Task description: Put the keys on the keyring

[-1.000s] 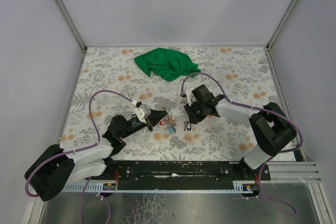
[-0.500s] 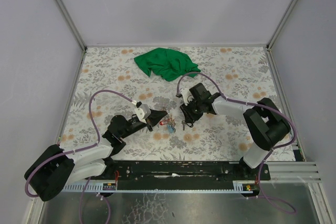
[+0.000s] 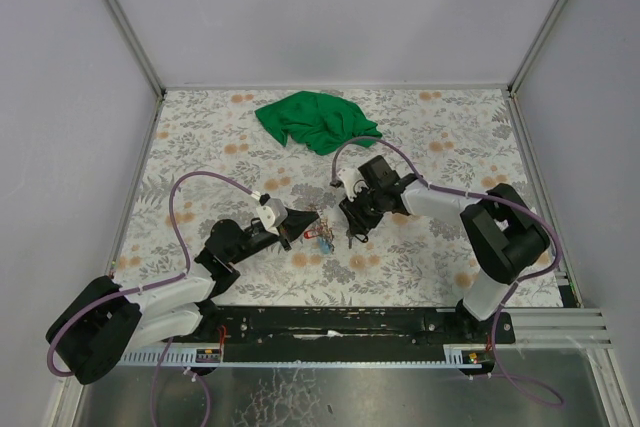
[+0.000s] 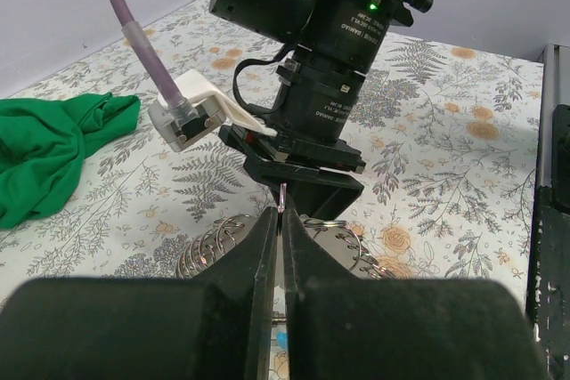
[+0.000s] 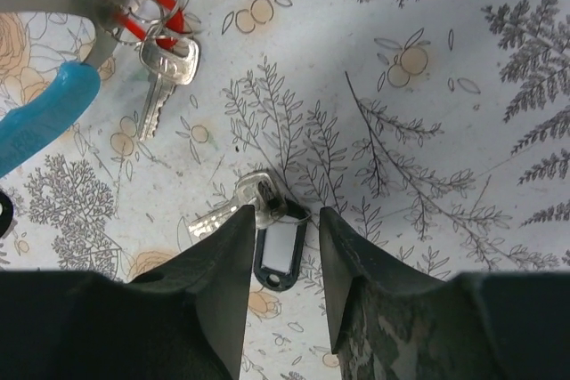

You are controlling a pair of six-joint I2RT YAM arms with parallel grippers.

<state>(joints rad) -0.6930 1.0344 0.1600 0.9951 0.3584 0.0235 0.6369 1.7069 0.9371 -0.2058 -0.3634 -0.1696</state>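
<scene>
left gripper (image 4: 281, 220): fingers squeezed together, pinching a thin wire of the keyring (image 4: 214, 251)
right gripper (image 5: 283, 220): fingers apart, straddling the dark-tagged key (image 5: 278, 251), which lay flat on the floral table (image 5: 445, 86)
red-tagged key (image 5: 166, 67), blue tag (image 5: 44, 117): bunched at the left gripper's tips, mid-table, just left of the right gripper
green cloth (image 3: 318, 120): far side, well apart

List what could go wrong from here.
1. The right claw stands open astride the dark-tagged key, which lies flat on the table. Closing may catch only its tag or skid it away.
2. The left claw pinches the keyring by a thin wire. A nudge from the right claw close by could twist it loose.
</scene>
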